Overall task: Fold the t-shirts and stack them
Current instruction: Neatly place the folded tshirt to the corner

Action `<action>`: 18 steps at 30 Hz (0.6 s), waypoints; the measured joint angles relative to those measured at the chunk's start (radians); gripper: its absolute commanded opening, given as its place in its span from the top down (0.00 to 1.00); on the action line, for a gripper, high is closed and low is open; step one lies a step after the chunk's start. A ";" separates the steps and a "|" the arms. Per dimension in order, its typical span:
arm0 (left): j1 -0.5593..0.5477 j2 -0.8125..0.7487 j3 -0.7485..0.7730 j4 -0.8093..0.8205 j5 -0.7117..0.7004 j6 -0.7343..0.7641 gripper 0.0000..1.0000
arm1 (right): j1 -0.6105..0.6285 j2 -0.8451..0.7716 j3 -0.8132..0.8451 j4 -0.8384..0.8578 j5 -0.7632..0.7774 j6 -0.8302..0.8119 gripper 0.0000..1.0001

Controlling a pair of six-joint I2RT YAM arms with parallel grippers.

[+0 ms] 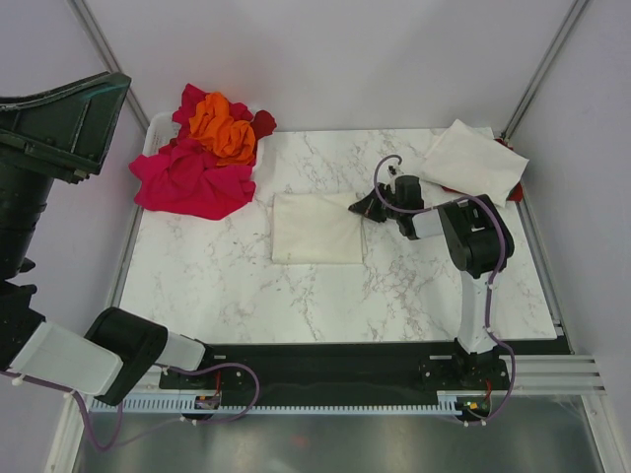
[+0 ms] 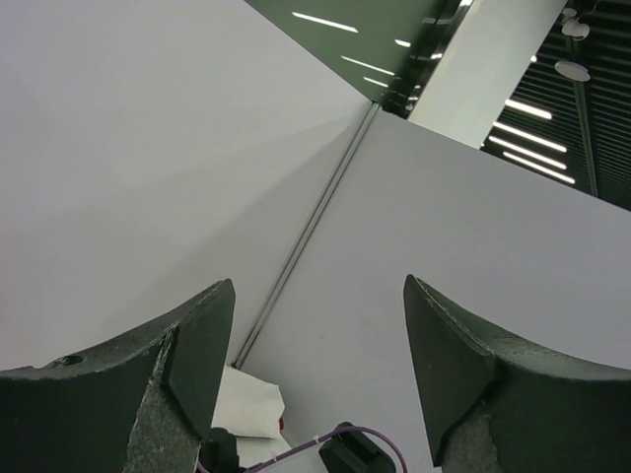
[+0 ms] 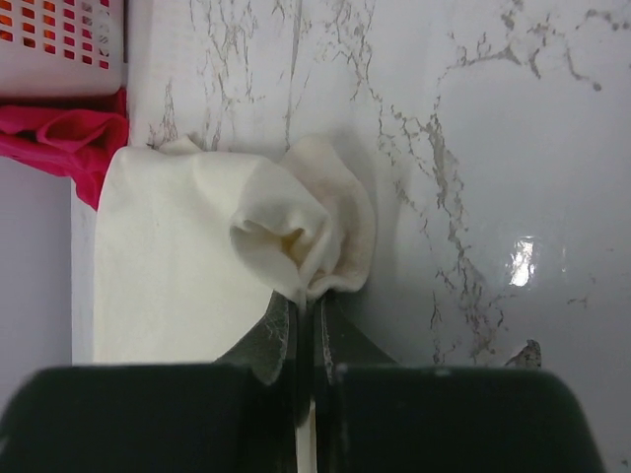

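A cream t-shirt [image 1: 315, 229], folded into a rectangle, lies in the middle of the marble table. My right gripper [image 1: 362, 209] is shut on its right edge, the cloth bunched at the fingertips [image 3: 308, 296]. A pile of magenta-pink [image 1: 187, 179], orange [image 1: 225, 128] and dark red [image 1: 263, 122] t-shirts lies at the back left. A folded cream t-shirt [image 1: 475, 160] rests at the back right, over a red one [image 1: 515, 187]. My left gripper [image 2: 317, 325] is open and empty, raised high at the left and pointing at the walls.
A white basket [image 1: 156, 126] sits under the coloured pile and also shows in the right wrist view [image 3: 59, 44]. White walls with metal poles [image 1: 545, 61] enclose the table. A black strip [image 1: 325, 353] runs along the near edge by the arm bases.
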 measured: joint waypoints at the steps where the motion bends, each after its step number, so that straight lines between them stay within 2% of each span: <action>1: 0.000 -0.003 0.000 0.000 0.003 0.000 0.22 | -0.001 -0.001 0.007 -0.015 -0.002 -0.004 1.00; 4: 0.000 -0.020 -0.001 -0.016 -0.039 0.000 0.20 | -0.010 -0.019 0.037 -0.108 -0.004 -0.029 1.00; 8: 0.000 -0.076 -0.044 -0.103 -0.267 0.001 0.21 | -0.029 -0.072 0.100 -0.283 0.008 -0.089 1.00; 11: 0.000 -0.126 -0.127 -0.149 -0.346 0.005 0.21 | -0.050 -0.109 0.172 -0.401 0.027 -0.132 1.00; 14: 0.000 -0.179 -0.300 -0.160 -0.362 0.019 0.21 | -0.073 -0.138 0.259 -0.501 0.045 -0.168 1.00; 18: 0.001 -0.219 -0.655 -0.137 -0.307 0.061 0.21 | -0.103 -0.144 0.385 -0.615 0.061 -0.203 1.00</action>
